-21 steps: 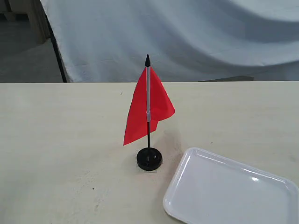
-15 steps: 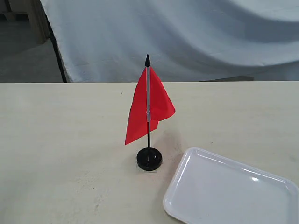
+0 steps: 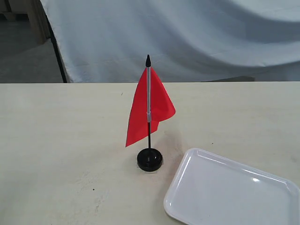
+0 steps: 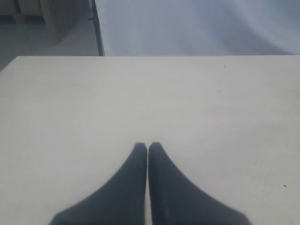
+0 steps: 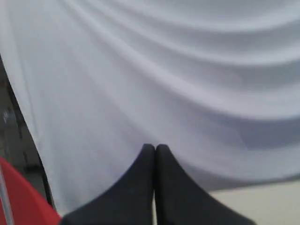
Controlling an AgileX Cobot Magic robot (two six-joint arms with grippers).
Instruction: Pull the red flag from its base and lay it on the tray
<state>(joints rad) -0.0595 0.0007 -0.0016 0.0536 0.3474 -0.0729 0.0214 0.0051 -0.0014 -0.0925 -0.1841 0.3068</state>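
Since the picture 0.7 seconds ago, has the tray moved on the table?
No. The tray keeps its place at the near right of the table.

The white glossy plastic tray (image 3: 225, 190) runs off the exterior view's bottom edge; the right wrist view shows only a blurred corner of the red cloth flag (image 5: 21, 199)

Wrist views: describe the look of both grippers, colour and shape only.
The left gripper and right gripper look alike: two plain dark, near-black fingers each, wide at the base, curving in to narrow rounded tips. No markings, cables or arm links show.
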